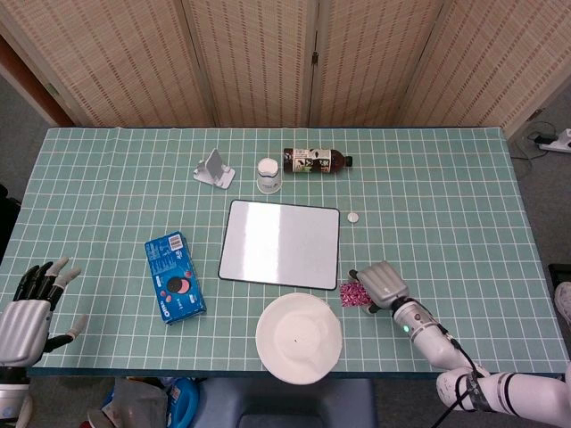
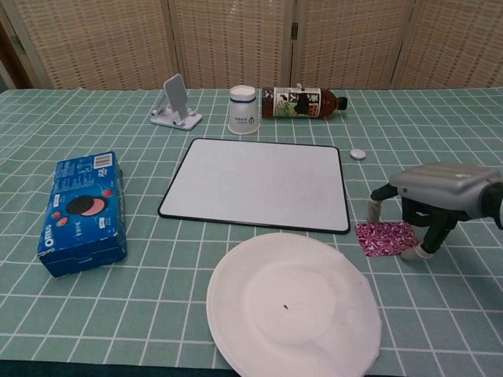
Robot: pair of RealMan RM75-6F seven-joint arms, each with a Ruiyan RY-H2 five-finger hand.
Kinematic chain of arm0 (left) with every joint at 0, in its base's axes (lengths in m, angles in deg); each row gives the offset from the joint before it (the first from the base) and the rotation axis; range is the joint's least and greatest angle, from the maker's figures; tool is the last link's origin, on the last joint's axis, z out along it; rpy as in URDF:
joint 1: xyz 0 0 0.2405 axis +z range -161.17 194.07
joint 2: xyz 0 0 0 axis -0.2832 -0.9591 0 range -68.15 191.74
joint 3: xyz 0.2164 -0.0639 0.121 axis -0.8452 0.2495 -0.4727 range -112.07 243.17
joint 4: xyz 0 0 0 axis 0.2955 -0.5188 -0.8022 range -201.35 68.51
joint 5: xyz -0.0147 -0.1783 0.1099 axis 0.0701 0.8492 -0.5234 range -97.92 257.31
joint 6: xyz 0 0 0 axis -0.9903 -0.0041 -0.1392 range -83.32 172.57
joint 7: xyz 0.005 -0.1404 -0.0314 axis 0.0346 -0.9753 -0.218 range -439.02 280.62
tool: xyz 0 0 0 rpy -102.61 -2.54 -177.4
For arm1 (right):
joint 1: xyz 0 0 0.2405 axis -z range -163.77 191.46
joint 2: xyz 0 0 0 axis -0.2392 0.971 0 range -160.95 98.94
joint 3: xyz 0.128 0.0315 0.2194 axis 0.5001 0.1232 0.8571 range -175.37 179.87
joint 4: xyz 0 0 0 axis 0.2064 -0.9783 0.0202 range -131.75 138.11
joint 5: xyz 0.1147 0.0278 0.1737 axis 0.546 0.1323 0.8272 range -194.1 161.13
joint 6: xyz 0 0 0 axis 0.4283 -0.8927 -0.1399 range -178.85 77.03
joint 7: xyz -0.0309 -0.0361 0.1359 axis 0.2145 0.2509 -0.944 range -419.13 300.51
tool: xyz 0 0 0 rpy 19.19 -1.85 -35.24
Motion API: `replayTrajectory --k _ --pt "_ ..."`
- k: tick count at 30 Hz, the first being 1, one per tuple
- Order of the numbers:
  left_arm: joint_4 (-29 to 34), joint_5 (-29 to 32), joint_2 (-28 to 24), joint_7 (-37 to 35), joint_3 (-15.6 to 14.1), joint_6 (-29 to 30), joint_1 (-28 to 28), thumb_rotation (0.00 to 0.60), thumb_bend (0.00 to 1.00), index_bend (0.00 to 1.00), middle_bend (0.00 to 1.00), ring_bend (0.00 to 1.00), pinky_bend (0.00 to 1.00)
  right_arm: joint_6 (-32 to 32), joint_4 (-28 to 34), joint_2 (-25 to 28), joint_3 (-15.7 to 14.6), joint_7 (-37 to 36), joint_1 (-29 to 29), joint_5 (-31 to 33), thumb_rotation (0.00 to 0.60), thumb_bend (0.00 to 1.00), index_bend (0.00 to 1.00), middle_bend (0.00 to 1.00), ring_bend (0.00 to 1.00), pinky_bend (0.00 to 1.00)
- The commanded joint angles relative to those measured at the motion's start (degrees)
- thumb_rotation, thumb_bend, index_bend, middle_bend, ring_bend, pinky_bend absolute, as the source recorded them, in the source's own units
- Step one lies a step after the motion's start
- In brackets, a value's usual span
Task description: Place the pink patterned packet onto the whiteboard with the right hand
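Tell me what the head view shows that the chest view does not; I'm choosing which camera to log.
Only the head view shows the left hand, open at the table's near left corner, and the right forearm. Only the chest view shows the right hand side-on, fingers standing around the pink patterned packet, which lies flat on the green checked tablecloth. Both show the whiteboard, white paper plate and blue cookie box.

Woven folding screen [image 1: 268, 62] behind a green checked table [image 1: 107, 178] (grey floor [image 1: 540, 98] beyond)
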State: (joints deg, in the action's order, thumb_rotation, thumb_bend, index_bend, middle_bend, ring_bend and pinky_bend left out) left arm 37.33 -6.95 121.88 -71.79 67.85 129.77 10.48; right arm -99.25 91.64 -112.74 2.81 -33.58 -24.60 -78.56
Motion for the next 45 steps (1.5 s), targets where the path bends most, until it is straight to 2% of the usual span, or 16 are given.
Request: replayTrajectory --k 1,6,12,19,22,35,45 --pt "0.0 0.0 0.0 0.0 0.0 0.1 0.0 0.600 0.29 0.16 0.07 0.05 0.00 -0.3 0.5 0.3 0.0 -0.2 0.1 -0.4 0.600 0.22 0.36 0.94 1.00 0.99" --pt "-0.1 0.1 -0.2 -0.1 0.0 0.2 0.2 0.600 0.29 0.16 0.07 0.05 0.00 -1.6 3.1 2.7 1.2 -2.0 0.1 -2.0 0.600 0.22 0.36 0.94 1.00 0.99" --pt "0.3 -0.1 -0.8 -0.1 0.0 0.5 0.3 0.600 0.29 0.16 0.07 0.05 0.00 0.1 5.6 5.5 4.7 -3.7 -2.5 -1.2 0.600 0.22 0.36 0.94 1.00 0.99" --pt "0.7 -0.4 -1.1 0.1 -0.1 0.8 0.5 0.600 0.29 0.16 0.07 0.05 0.00 4.0 5.7 5.5 8.1 -3.5 -7.3 2.1 0.600 0.22 0.36 0.94 1.00 0.99" --pt "0.8 -0.4 -1.3 0.1 -0.1 1.0 0.6 0.600 0.29 0.16 0.07 0.05 0.00 5.0 4.7 4.8 8.7 -2.2 -9.4 3.8 0.600 0.22 0.36 0.94 1.00 0.99" --pt "0.8 -0.1 -2.1 0.4 -0.2 0.7 0.8 0.600 0.29 0.16 0.07 0.04 0.00 7.7 -0.1 0.9 8.9 1.1 -15.9 12.1 0.600 0.22 0.36 0.94 1.00 0.99" --pt "1.0 -0.1 -2.3 0.4 -0.1 0.8 0.8 0.600 0.29 0.16 0.07 0.04 0.00 7.0 -1.5 0.5 7.8 1.5 -17.9 15.5 0.600 0.22 0.19 0.93 1.00 0.99"
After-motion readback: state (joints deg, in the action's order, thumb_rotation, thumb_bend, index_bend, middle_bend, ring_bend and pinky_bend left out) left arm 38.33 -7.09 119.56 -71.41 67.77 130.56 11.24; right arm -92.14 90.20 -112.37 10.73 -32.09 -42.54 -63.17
